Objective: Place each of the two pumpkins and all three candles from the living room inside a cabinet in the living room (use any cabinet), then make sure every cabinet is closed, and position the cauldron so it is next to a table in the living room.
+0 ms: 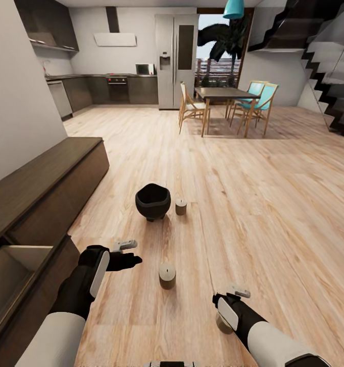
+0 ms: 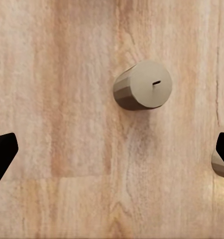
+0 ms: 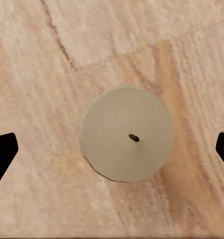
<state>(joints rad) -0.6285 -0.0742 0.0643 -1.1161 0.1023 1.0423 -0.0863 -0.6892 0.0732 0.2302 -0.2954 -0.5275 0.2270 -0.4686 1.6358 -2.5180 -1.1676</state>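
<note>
Candles stand upright on the wood floor (image 1: 253, 204): one (image 3: 127, 134) under the wide-open right gripper (image 3: 112, 149), one (image 2: 142, 85) beside the wide-open left gripper (image 2: 112, 154).

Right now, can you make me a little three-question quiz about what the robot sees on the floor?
1. How many candles stand on the wood floor?
2. True or false: the cauldron sits on top of the cabinet.
3. Which claw hangs right over a candle: A) the left claw or B) the right claw?

Key
1. Three: the far candle beside the cauldron, the middle candle and the near candle.
2. False. It stands on the floor.
3. B. In the right wrist view the near candle sits centred between the open claw's fingers; the left claw is open too, beside the middle candle.
</note>
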